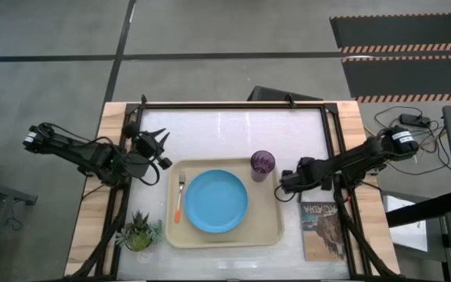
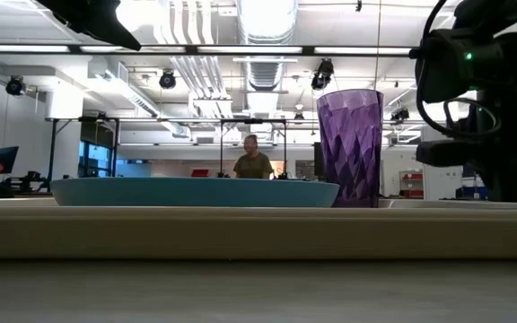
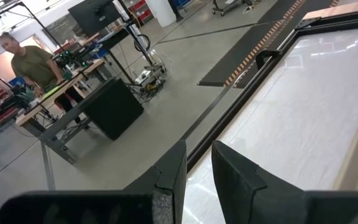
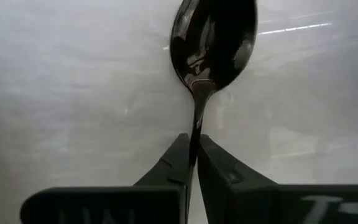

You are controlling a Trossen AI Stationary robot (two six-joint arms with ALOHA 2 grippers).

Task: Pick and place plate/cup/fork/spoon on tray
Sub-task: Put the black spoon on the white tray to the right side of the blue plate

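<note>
The cream tray point(image 1: 266, 232) lies in the middle of the table. On it are the light-blue plate point(image 1: 216, 201), the orange-handled fork point(image 1: 180, 196) to the plate's left, and the upright purple cup point(image 1: 262, 165) at its far right corner. The cup point(image 2: 350, 148) and plate point(image 2: 196, 191) also show in the low view. My right gripper point(image 1: 286, 185) is just off the tray's right rim, shut on the dark spoon point(image 4: 213, 40). My left gripper point(image 1: 157, 141) hovers off the tray's far left corner, empty, with a narrow gap between its fingers point(image 3: 197, 165). My right gripper pinches the spoon's thin handle point(image 4: 196, 127) between its two fingertips, close behind the bowl. The spoon runs on in line with the fingers, its oval bowl point(image 4: 215, 37) ahead of them. Whether the spoon touches the pale surface below, I cannot tell.
A printed book point(image 1: 322, 229) lies at the near right, beside the tray. A small potted plant point(image 1: 138, 233) stands at the near left. A dark frame point(image 1: 233, 106) runs along the table's far edge and sides. A person point(image 2: 253, 161) stands far off in the room.
</note>
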